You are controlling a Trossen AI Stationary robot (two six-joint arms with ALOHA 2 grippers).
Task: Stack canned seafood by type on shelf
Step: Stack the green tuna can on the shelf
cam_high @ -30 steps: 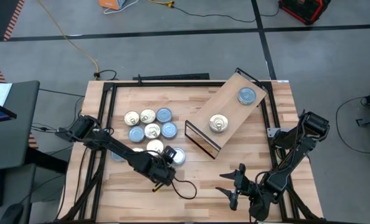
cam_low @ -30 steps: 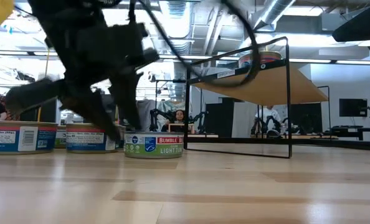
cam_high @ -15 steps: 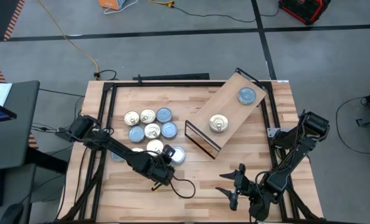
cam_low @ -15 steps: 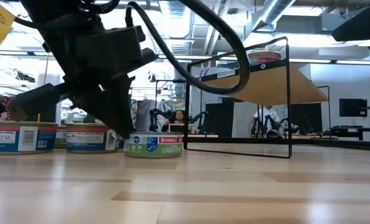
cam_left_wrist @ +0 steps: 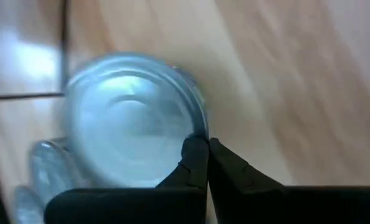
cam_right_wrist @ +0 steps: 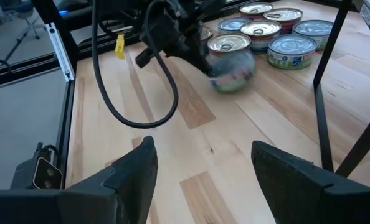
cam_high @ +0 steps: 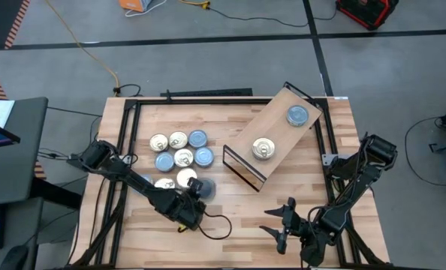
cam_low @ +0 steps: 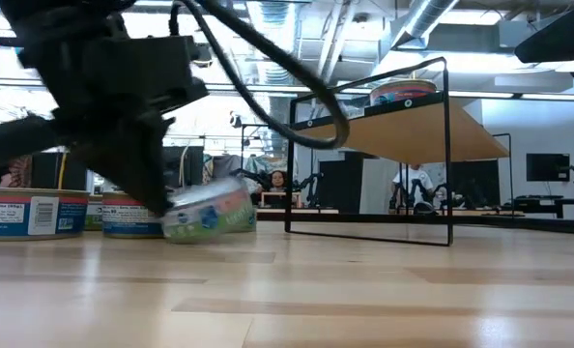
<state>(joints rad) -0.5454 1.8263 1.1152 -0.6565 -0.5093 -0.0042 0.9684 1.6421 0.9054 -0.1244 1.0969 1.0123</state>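
Right now your left hand [cam_high: 195,196] sits closed at lower centre-left of the desk [cam_high: 238,217], its fingertips pinched together against a tilted blue-lidded tin [cam_high: 203,187]. Your right hand [cam_high: 281,220] waits open, empty, lower right.

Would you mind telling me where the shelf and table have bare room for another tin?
The shelf is bare between its gold tin and blue tin. The tabletop is free between the left end effector and right end effector. It is crowded around the tin cluster.
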